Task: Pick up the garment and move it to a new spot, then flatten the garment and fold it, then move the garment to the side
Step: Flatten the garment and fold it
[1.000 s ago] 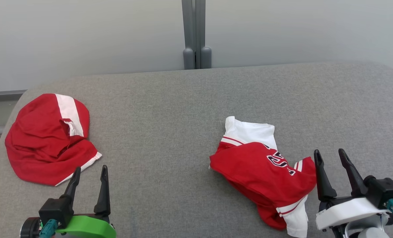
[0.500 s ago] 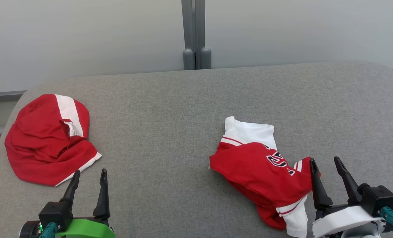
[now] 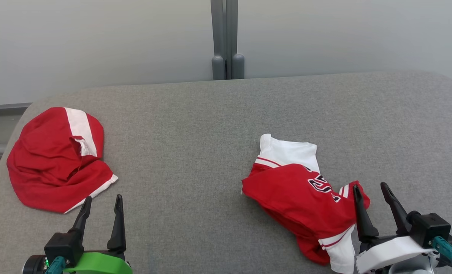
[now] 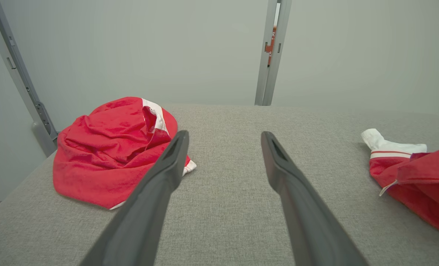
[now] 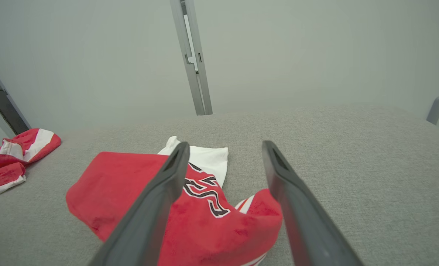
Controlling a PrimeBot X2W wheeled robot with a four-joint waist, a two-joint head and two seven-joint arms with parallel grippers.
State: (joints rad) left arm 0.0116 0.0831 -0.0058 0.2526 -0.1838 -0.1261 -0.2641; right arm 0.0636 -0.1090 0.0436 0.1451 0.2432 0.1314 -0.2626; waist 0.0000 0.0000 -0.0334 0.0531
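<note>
The red and white shirt point(image 3: 302, 194) lies crumpled at the lower right of the head view on the grey padded table point(image 3: 195, 125), with a white sleeve pointing up the frame. The right gripper point(image 3: 370, 186) is in the lower right corner, fingers spread, one finger over the shirt's right edge; I cannot tell whether it touches. The left gripper point(image 3: 102, 198), also spread and empty, sits at the lower left, just below a second red garment point(image 3: 51, 163).

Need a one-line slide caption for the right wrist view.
Open right gripper pointed at a crumpled red-and-white jersey on the grey table; second red garment at far left.
</note>
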